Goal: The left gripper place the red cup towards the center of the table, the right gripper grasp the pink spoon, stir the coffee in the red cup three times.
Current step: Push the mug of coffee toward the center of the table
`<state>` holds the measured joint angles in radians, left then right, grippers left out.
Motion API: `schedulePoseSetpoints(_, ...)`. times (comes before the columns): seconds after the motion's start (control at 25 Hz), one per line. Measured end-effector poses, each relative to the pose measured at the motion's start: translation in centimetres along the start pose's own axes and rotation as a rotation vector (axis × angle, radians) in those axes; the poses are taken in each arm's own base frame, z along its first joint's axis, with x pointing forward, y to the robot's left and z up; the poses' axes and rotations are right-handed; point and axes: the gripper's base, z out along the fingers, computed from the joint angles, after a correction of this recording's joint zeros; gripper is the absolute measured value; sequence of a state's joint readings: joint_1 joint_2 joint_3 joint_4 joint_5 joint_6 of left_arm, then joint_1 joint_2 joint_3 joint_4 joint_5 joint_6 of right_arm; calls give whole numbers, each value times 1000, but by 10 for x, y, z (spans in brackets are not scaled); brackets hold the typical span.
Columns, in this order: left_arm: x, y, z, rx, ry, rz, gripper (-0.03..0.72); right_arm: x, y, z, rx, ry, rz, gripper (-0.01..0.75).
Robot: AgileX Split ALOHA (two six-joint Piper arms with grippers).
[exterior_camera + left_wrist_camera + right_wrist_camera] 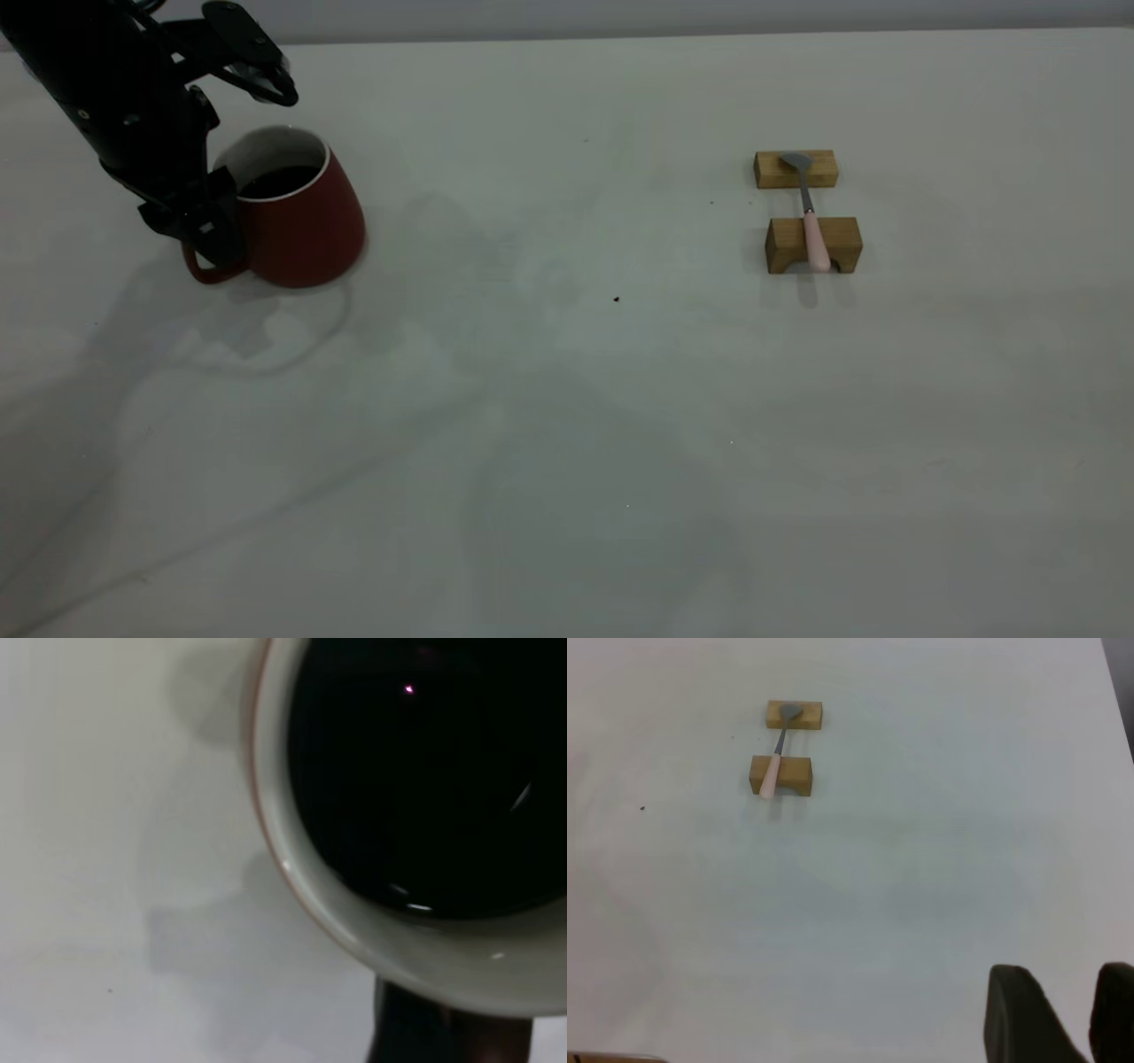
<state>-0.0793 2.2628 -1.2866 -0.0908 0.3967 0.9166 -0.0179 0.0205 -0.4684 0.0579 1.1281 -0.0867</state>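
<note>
The red cup (306, 221) is at the far left of the table (567, 425), tilted a little, with a faint shadow under it. Dark coffee (279, 180) fills it. My left gripper (211, 237) is closing on the cup's loop handle, on the side away from the table's middle. In the left wrist view the coffee (425, 771) and the white rim (275, 815) fill the right part of the picture. The pink spoon (813, 232) lies across two wooden blocks at the right. My right gripper (1090, 1023) is open, well away from the spoon (772, 771), and is out of the exterior view.
Two tan wooden blocks carry the spoon: the far block (824, 169) under its bowl and the near block (843, 244) under its handle. A tiny dark speck (616, 299) lies near the table's middle. The wide stretch between cup and blocks is bare table.
</note>
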Motion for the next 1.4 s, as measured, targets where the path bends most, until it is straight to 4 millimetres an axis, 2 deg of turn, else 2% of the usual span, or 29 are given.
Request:
schedulePoseSetpoints(0.08, 0, 0, 2, 0, 2, 0, 416, 0, 0, 0, 0, 0, 0, 237)
schedulePoseSetpoints(0.28, -2, 0, 2, -3, 0, -2, 197, 0, 0, 0, 0, 0, 0, 237)
schedulePoseSetpoints(0.56, -20, -17, 3, 5, -5, 63, 193, 0, 0, 0, 0, 0, 0, 237)
schedulePoseSetpoints(1.04, -71, -72, 6, -10, -61, 237, 193, 0, 0, 0, 0, 0, 0, 237)
schedulePoseSetpoints(1.24, -81, -84, 10, -9, -69, 259, 193, 0, 0, 0, 0, 0, 0, 237)
schedulePoseSetpoints(1.4, -98, -92, 13, -5, -79, 292, 193, 0, 0, 0, 0, 0, 0, 237)
